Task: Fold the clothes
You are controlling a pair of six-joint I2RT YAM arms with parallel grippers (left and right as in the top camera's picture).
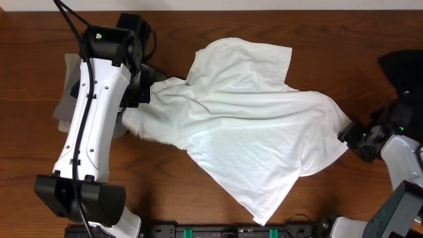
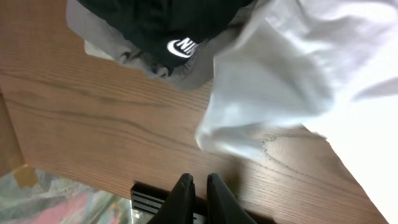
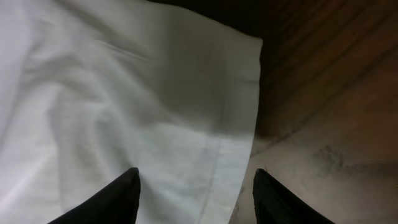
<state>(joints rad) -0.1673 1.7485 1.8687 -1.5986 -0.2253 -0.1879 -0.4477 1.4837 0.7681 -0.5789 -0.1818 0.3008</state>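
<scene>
A large white T-shirt (image 1: 251,125) lies crumpled and partly spread across the middle of the wooden table. My left gripper (image 1: 144,92) is at the shirt's left edge. In the left wrist view its fingers (image 2: 200,182) are shut with nothing between them, and the shirt's bunched edge (image 2: 280,81) lies just ahead. My right gripper (image 1: 353,137) is at the shirt's right edge. In the right wrist view its fingers (image 3: 196,177) are open, and the shirt's hem (image 3: 143,99) lies between them.
A black garment with a white logo (image 2: 168,25) lies on a grey garment (image 2: 99,31) at the table's left, partly under my left arm (image 1: 66,99). Another black garment (image 1: 403,66) lies at the right edge. The table's front edge (image 2: 93,177) is well away from my left gripper.
</scene>
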